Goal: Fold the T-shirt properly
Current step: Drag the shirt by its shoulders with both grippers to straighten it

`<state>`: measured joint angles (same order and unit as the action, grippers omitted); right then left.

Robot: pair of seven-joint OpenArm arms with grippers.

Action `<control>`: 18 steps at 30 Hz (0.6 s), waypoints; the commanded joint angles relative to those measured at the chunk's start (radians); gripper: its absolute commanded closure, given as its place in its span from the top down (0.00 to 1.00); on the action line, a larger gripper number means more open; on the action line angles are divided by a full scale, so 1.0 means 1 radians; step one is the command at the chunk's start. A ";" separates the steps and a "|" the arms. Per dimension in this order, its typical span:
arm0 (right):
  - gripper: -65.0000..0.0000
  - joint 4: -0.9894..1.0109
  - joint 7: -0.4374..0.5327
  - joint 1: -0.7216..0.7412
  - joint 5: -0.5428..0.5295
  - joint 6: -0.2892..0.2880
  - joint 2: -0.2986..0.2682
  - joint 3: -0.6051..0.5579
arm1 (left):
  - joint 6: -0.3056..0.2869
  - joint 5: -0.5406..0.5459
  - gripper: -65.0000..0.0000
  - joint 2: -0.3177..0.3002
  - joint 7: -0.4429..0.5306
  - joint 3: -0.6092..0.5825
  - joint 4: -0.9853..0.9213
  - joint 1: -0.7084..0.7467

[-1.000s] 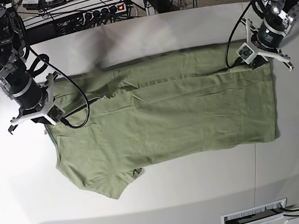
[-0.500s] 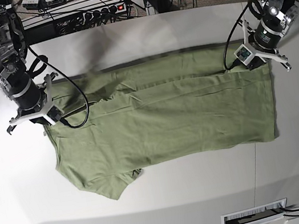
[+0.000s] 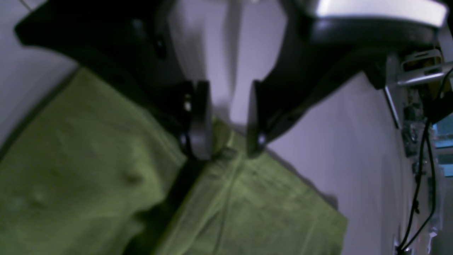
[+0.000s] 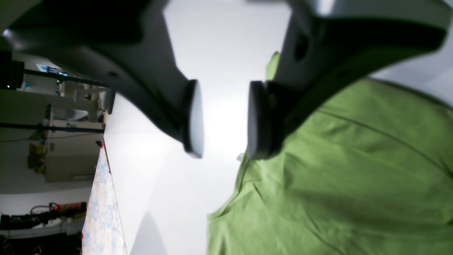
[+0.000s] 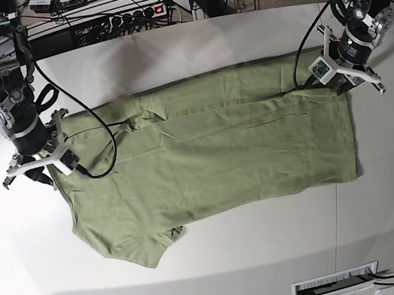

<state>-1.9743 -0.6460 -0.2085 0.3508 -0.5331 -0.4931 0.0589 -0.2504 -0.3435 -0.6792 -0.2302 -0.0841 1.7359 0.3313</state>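
Both open grippers flank the flat T-shirt.

Wore black casings with silver joint rings, white brackets near the wrists, trailed black cables, ended in dark fingers.

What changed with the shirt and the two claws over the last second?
Both grippers let go: the right gripper and left gripper now stand open, with no cloth between their jaws. The right arm has drawn back slightly toward its end of the table, and the T-shirt settled slightly leftward. It still lies flat on the table, folded lengthwise.
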 commanded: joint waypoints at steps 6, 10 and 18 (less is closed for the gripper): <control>0.34 -0.013 0.011 0.011 0.009 0.016 -0.014 0.009 | 0.022 -0.001 0.29 -0.019 -0.026 0.008 0.018 -0.011; 0.34 -0.013 0.001 0.011 0.008 0.016 -0.014 0.008 | 0.084 -0.044 0.29 -0.027 -0.130 0.008 0.040 -0.011; 0.34 -0.013 -0.010 0.011 -0.030 0.016 -0.014 0.008 | 0.148 -0.016 0.29 -0.072 -0.153 0.008 0.084 -0.010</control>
<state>-1.9743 -0.6624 -0.2081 0.3187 -0.5320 -0.4927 0.0589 -0.1204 -0.3466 -0.7345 -0.4019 -0.0841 1.7981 0.3294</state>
